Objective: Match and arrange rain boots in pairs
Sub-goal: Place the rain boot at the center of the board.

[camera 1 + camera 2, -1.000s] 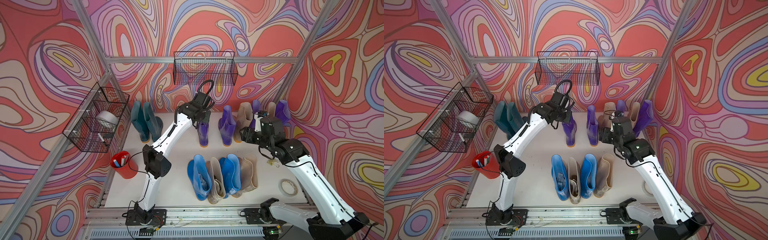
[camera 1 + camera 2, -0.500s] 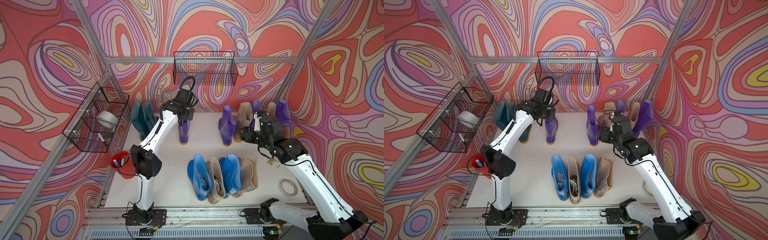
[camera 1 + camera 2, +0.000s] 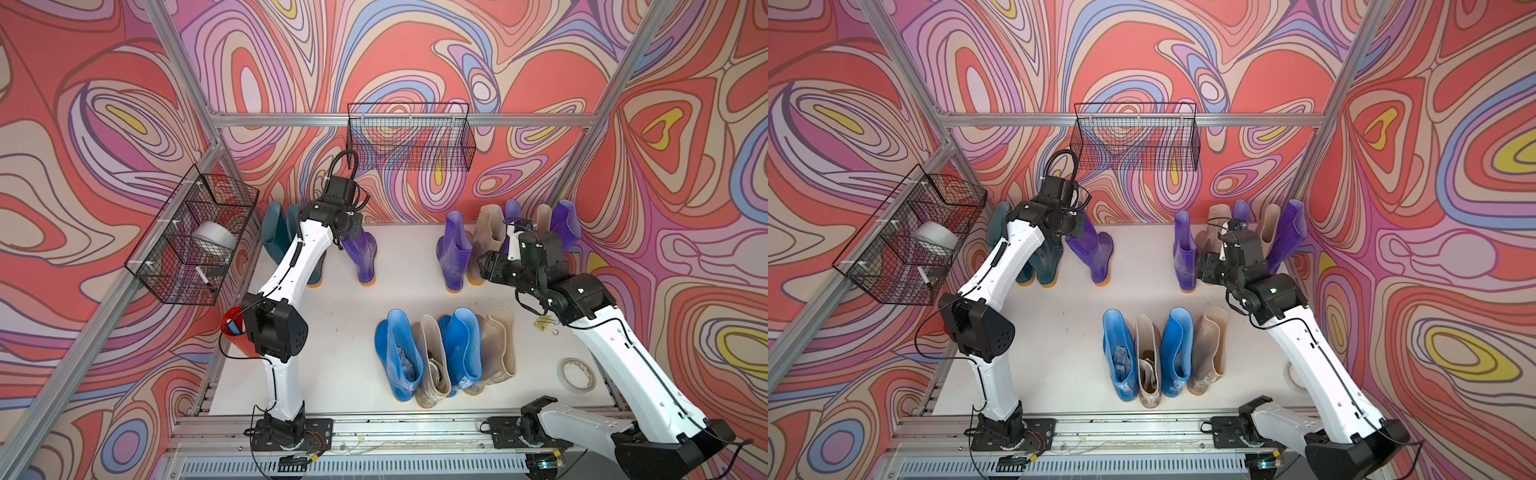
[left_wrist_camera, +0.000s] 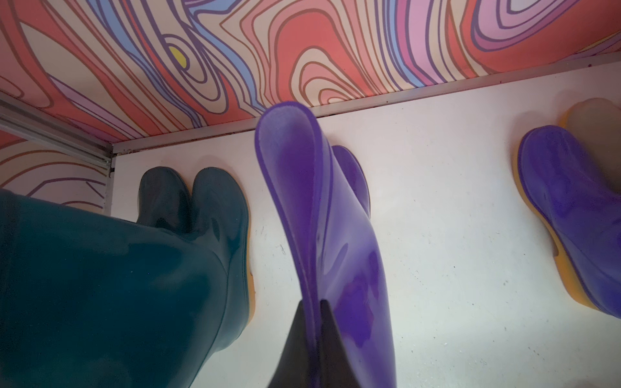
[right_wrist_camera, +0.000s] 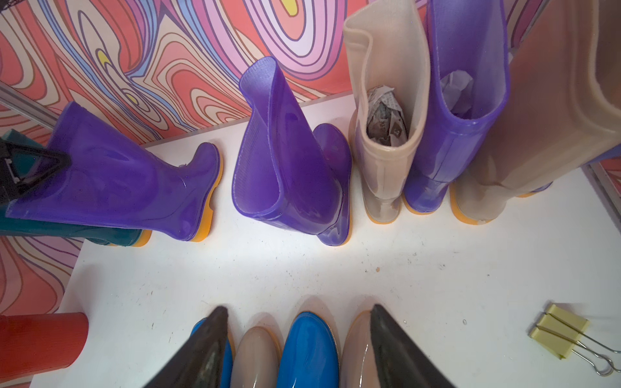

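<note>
My left gripper (image 3: 351,226) is shut on the top rim of a purple rain boot (image 3: 363,257), pinching the shaft wall between its fingers (image 4: 331,336). That boot (image 5: 117,181) leans toward the two dark teal boots (image 3: 276,237) beside it, its orange sole low at the table. My right gripper (image 3: 484,266) hangs open and empty in front of the back-right group: a purple boot (image 3: 455,253), a beige one (image 3: 486,237), and more purple and beige behind. In the right wrist view its fingertips (image 5: 218,319) frame the toes of the front row: blue (image 3: 399,357), beige (image 3: 432,365), blue (image 3: 461,349), beige (image 3: 498,349).
A red cup (image 3: 232,332) stands at the table's left edge by the left arm. A tape roll (image 3: 575,374) and yellow binder clips (image 3: 546,324) lie at the right. Wire baskets hang on the left wall (image 3: 195,237) and back wall (image 3: 409,137).
My left arm has carried the purple boot leftward, away from the other purple boot, to a spot beside the teal pair. The right arm has hardly moved.
</note>
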`<control>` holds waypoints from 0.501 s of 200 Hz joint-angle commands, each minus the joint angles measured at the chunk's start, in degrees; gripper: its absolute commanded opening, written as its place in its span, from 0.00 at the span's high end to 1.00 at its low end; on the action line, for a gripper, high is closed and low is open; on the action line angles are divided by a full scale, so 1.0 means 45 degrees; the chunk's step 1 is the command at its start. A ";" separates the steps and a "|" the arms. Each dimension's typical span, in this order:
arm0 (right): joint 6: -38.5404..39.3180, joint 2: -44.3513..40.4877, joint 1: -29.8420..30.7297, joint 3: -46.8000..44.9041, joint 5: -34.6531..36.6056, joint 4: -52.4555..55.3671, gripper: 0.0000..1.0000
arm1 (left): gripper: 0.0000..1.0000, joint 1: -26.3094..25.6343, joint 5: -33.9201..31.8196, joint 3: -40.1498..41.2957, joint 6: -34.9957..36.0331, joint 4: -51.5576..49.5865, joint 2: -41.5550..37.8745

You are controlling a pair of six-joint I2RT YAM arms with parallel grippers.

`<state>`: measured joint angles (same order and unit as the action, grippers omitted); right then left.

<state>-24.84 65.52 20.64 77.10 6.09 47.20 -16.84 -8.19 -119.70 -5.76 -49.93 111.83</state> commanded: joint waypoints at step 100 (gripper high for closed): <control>-0.0161 0.0304 -0.0037 0.0467 -0.0142 -0.0032 0.32 | 1.00 0.0891 0.0330 0.0069 0.0407 0.0884 -0.0887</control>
<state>-25.15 66.19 20.64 78.00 5.87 47.18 -13.41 -6.00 -118.06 -4.49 -48.51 110.98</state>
